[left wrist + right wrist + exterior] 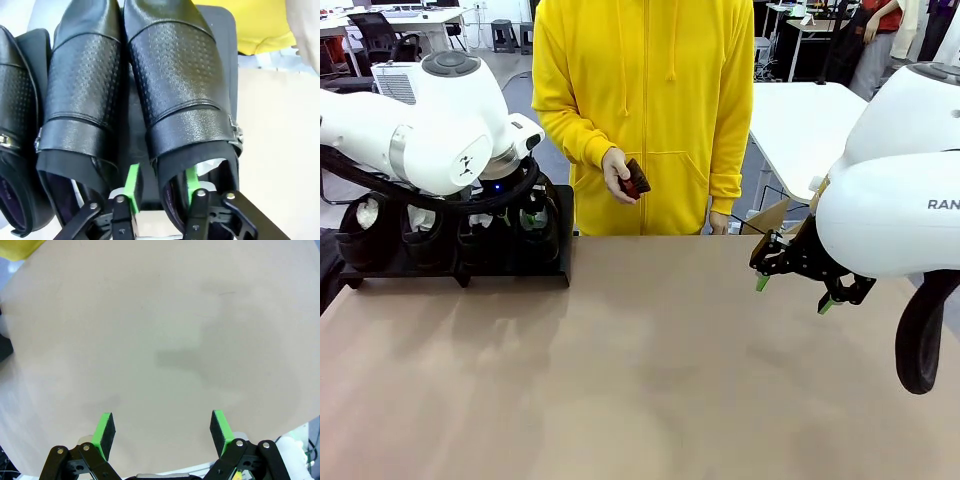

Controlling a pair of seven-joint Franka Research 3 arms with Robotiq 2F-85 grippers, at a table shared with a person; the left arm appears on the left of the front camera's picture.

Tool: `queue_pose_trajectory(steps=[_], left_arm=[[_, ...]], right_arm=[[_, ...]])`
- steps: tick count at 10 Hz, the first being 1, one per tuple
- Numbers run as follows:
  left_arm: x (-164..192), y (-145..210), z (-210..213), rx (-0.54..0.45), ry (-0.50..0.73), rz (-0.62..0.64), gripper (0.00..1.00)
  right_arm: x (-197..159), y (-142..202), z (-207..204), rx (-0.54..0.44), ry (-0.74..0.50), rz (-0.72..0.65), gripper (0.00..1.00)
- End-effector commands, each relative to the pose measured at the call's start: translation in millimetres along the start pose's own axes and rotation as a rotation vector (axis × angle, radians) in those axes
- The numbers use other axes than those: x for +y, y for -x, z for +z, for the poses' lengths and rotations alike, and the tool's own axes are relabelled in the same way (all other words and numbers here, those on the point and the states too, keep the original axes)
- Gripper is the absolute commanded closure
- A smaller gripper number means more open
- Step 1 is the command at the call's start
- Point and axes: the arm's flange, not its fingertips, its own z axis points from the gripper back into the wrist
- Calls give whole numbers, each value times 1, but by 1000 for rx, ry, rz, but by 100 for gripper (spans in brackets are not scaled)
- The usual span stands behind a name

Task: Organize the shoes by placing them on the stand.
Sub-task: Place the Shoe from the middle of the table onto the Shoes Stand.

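Nearby, person's hand (617, 172) with dark object (636, 179)

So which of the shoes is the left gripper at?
The rightmost shoe on the stand, at the end nearest the person: the left gripper straddles its collar edge, one pad inside. The others sit untouched beside it.

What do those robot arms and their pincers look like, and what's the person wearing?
Both arms are glossy white with rounded joints; the left arm has a grey cap and black cables, the right arm dark lettering. Each pincer, like the right pincer, is black linkage with green pads. The person wears a yellow hoodie.
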Motion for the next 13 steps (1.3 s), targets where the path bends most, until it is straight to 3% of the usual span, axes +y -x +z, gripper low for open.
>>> queue_pose_trajectory(steps=[1, 9, 10, 13], left_arm=[[-6, -2, 7, -44, -45, -5, 0], [-17, 33, 107, -24, 29, 0, 0], [-24, 13, 82, -52, -10, -15, 0], [-24, 13, 82, -52, -10, -15, 0]], right_arm=[[2, -4, 1, 7, -28, 9, 0], [2, -4, 1, 7, -28, 9, 0], [2, -4, 1, 7, -28, 9, 0], [2, -4, 1, 7, -28, 9, 0]])
